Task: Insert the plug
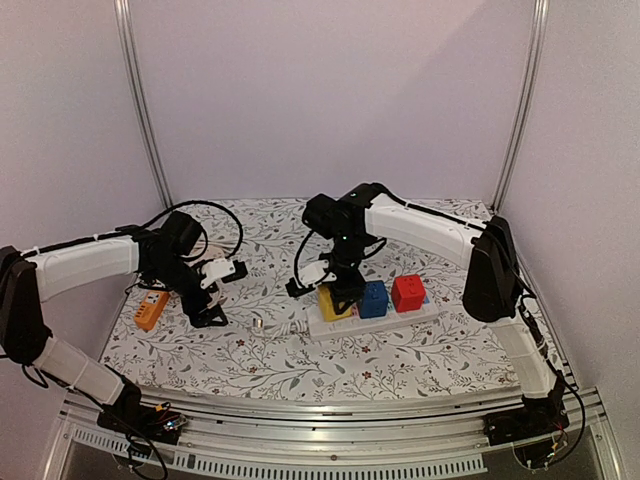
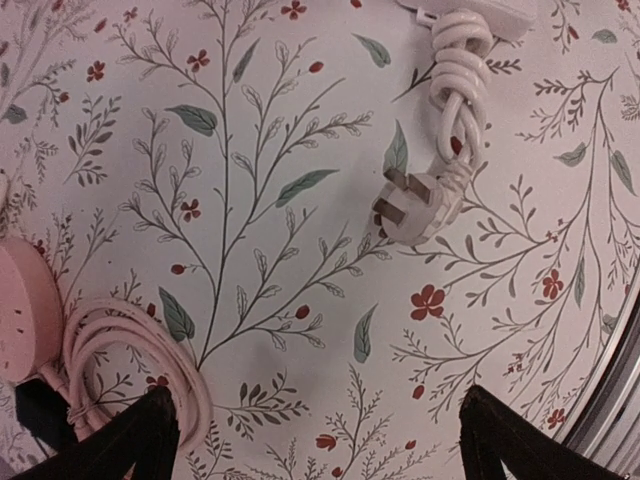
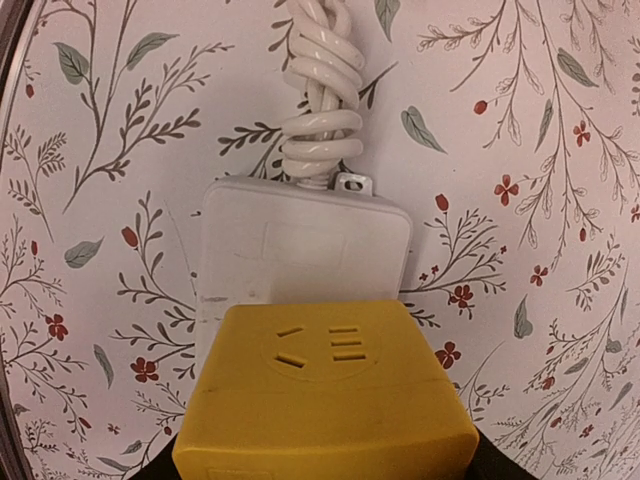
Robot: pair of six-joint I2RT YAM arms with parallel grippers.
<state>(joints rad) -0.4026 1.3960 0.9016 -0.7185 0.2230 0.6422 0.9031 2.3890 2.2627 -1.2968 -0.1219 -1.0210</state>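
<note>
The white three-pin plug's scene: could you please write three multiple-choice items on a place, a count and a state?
1. The white three-pin plug lies: A. on the floral tablecloth B. in a socket C. in a tool
2. Cubes on the long white plastic power strip: A. two B. three C. four
3. The left tool is: A. open B. shut on the plug C. shut on cable
1A, pins bare; 2B, yellow cube, blue cube, red cube; 3A, only cloth between.

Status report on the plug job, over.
Left gripper open, empty. Right gripper shut on yellow adapter, atop power strip. White plug lies loose, nothing on it.
</note>
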